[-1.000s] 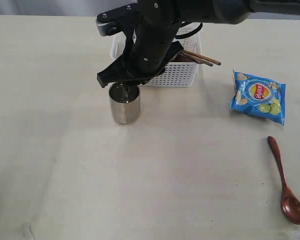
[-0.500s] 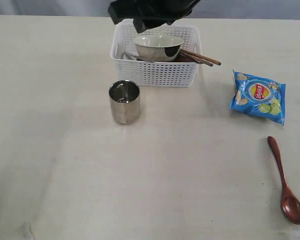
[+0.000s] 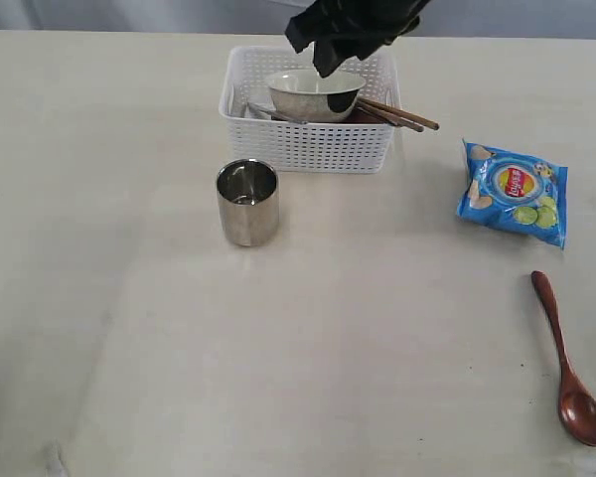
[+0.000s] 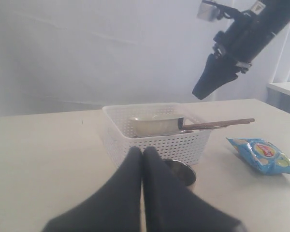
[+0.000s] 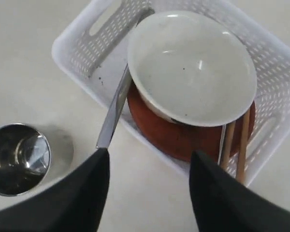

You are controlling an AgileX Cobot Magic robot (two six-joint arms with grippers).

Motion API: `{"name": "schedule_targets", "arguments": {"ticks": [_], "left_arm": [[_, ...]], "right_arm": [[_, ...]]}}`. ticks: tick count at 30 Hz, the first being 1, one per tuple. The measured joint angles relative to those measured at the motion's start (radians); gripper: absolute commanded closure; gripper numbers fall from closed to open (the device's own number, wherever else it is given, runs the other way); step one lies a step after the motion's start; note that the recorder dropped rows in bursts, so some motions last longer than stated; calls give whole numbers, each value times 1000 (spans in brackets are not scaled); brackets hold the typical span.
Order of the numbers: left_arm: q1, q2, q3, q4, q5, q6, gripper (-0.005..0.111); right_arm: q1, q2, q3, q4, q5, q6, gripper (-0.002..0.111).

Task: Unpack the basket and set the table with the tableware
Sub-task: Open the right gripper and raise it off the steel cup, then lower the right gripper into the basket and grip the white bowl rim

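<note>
Bench: a broad, flat cream-beige bench [image 3: 179, 378] with faint marks.
Basket: the white perforated plastic basket [image 3: 308, 149] stands near the middle of the bench's far edge, as the exterior view shows it.
In the basket: an off-white round bowl [image 5: 193, 67] sits on a brown round plate [image 5: 183, 140]. A steel knife [image 5: 117, 104] lies beside them, and two wooden chopsticks [image 3: 402, 115] stick out over the rim.
Cup: the steel cylindrical cup [image 3: 247, 202] stands upright just in front of the basket, apart from it.
Spoon: the reddish-brown wooden spoon [image 3: 568, 363] lies by the near right corner.
Bag: the blue chips bag [image 3: 513, 191] lies toward the right edge.
Right gripper [image 5: 150, 154]: fingers spread and empty, hanging over the basket.
Left gripper [image 4: 142, 159]: fingers pressed together, holding nothing.
</note>
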Motion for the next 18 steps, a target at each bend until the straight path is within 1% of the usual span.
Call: {"name": "schedule_targets", "arguments": {"ticks": [3,6,9,15,18], "left_arm": [[0,0,0,0,0,0,107],[0,0,0,0,0,0,107],[0,0,0,0,0,0,107],[0,0,0,0,0,0,107],[0,0,0,0,0,0,107]], "right_arm": [[-1,99,-172,0,147,-133,59],[-1,161,-287,20,199,-262,59],[-1,179,-312,23,210,-432,59],[-21,184,-316,44,194,-592,59],[-47,184,-278,83,180,-693,59]]}}
